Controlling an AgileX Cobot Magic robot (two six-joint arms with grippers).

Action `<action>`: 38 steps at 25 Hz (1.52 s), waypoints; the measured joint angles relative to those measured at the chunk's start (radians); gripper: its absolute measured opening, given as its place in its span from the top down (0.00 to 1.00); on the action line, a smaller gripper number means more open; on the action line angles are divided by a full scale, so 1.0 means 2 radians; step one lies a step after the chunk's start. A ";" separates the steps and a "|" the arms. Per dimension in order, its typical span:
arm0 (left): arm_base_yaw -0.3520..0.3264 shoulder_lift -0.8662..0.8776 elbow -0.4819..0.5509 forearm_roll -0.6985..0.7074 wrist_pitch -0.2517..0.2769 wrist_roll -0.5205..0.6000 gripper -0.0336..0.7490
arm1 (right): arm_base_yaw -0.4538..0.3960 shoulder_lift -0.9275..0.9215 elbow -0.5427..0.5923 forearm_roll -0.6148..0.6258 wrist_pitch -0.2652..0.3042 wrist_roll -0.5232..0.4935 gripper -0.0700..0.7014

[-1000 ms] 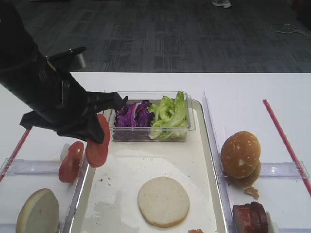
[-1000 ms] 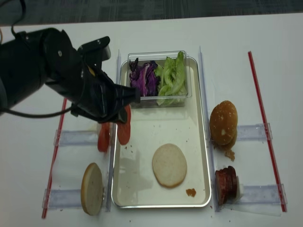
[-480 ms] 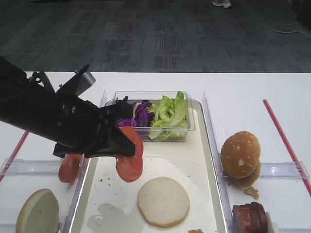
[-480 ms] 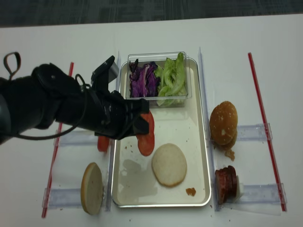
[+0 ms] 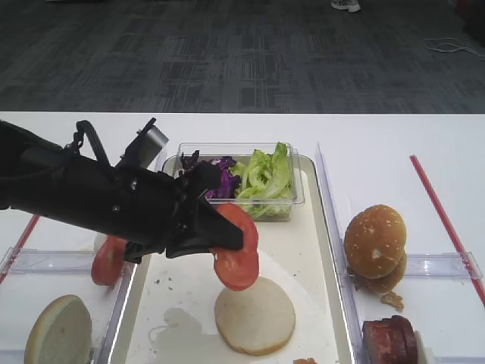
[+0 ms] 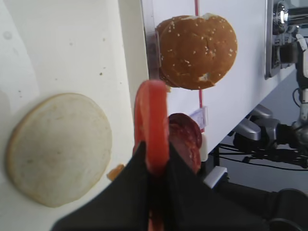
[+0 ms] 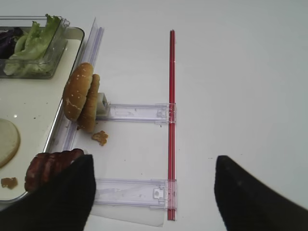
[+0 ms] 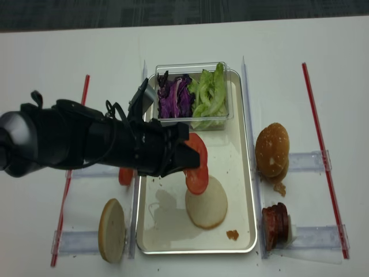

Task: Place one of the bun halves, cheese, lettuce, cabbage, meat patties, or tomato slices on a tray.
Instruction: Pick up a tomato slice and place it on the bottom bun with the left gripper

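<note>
Left claw (image 5: pixel 231 241): we see it shut tight on one tomato slice (image 5: pixel 237 246).
Below it: one pale bun half (image 5: pixel 255 315).
Behind it: one more tomato slice (image 5: pixel 107 261).

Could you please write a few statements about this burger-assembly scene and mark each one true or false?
1. The left gripper is shut on a tomato slice. True.
2. The pale bun half lies outside the tray. False: it lies flat on the tray's bottom.
3. The lettuce and cabbage share one clear tub. True.
4. The meat patties stand left of the tray. False: they stand on its right, below the browned buns.
5. The right gripper holds a bun. False: it is open and empty.
</note>
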 joint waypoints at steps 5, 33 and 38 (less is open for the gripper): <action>-0.001 0.028 0.000 -0.034 0.023 0.020 0.95 | 0.000 0.000 0.000 0.000 0.000 0.000 0.22; -0.044 0.130 0.000 -0.088 0.037 0.088 0.95 | 0.000 0.000 0.000 0.000 0.000 0.000 0.22; -0.044 0.136 0.000 -0.095 0.037 0.088 0.95 | 0.000 0.000 0.000 0.000 0.000 0.000 0.22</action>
